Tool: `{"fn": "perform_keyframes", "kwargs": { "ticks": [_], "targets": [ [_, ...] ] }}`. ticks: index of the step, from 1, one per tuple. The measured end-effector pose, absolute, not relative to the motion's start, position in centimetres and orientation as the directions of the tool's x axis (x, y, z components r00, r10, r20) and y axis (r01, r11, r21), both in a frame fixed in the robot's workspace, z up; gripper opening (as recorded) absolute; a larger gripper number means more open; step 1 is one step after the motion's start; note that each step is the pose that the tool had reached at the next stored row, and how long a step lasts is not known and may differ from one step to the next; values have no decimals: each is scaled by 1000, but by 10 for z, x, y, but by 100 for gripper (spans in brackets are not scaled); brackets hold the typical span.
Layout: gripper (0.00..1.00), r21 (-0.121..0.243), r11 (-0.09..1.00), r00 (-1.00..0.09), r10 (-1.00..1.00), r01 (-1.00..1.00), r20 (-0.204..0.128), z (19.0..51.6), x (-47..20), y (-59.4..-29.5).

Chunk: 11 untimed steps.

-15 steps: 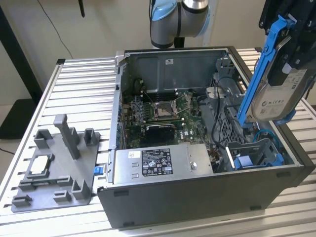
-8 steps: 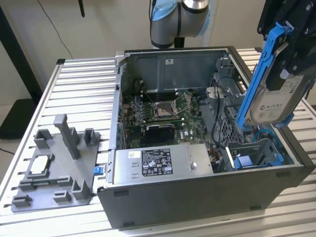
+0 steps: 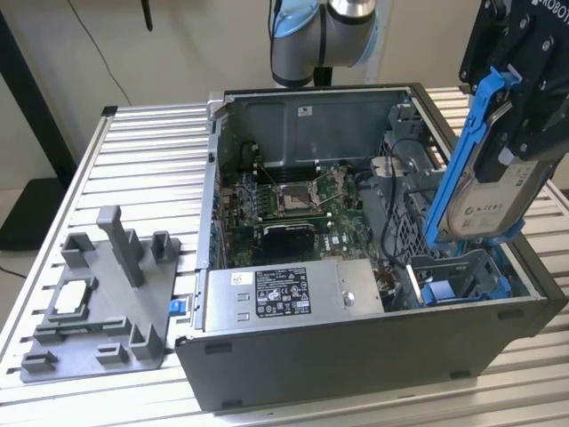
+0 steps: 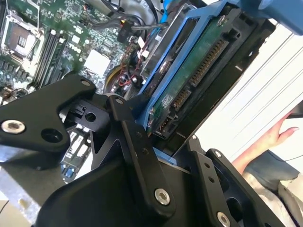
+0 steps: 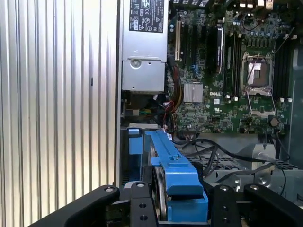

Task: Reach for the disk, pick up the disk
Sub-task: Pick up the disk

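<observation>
The disk [image 3: 487, 206], a silver-grey drive with a white label in a bright blue frame [image 3: 464, 147], hangs tilted on edge above the drive bay at the exterior view's right. My black gripper [image 3: 511, 124] is shut on its upper end. In the second wrist view the disk [image 4: 189, 80] shows its green circuit side and connectors, with the gripper [image 4: 165, 146] clamped on both sides by its fingers [image 4: 130, 137]. The first wrist view shows the blue frame edge of the disk [image 5: 175, 172] held in the gripper [image 5: 180, 210].
The open computer case [image 3: 356, 347] lies on a slatted aluminium table [image 3: 151, 151], with motherboard [image 3: 302, 196], power supply [image 3: 293, 289] and blue bay parts [image 3: 462, 283] below the disk. A grey fixture [image 3: 107, 302] stands at the exterior view's left. A person's hand [image 4: 270, 137] rests beyond the table.
</observation>
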State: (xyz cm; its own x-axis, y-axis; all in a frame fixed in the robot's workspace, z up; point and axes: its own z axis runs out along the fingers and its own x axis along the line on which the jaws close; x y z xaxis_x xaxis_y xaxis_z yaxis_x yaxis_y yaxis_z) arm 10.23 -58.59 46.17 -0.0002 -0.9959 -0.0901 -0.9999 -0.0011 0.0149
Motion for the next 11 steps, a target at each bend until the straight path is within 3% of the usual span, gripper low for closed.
{"fn": "perform_keyframes", "kwargs": {
  "ticks": [11],
  "targets": [
    [0,16,-1,0,-996,-1000,-90,450,106,-597]
  ]
}}
